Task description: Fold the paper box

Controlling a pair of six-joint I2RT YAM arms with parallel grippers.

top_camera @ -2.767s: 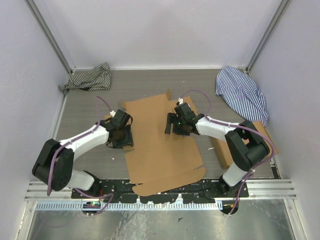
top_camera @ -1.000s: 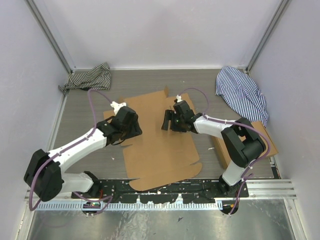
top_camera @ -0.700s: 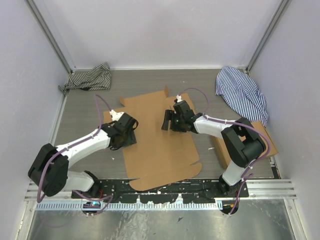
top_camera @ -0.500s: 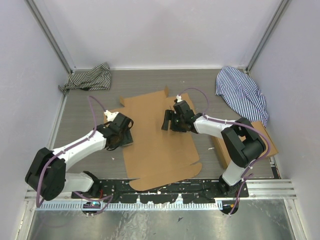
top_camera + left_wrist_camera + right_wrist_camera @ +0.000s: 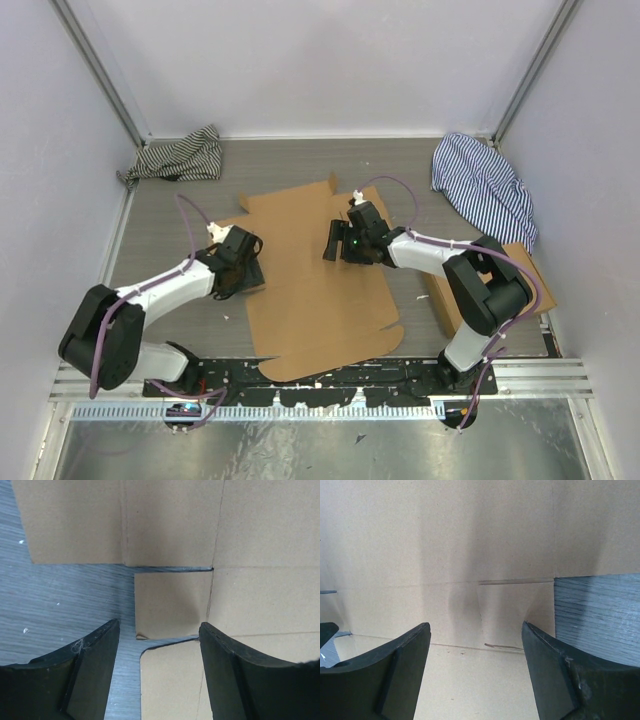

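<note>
The paper box lies flat mid-frame. The left gripper and right gripper, both spread (nothing pinched), hover over its left edge and middle, likely to lift flaps.

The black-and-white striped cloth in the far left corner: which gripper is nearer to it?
Left. The left gripper is over the paper box's left edge, down and right of the cloth; the right gripper is over the box's middle, farther to the right.
</note>
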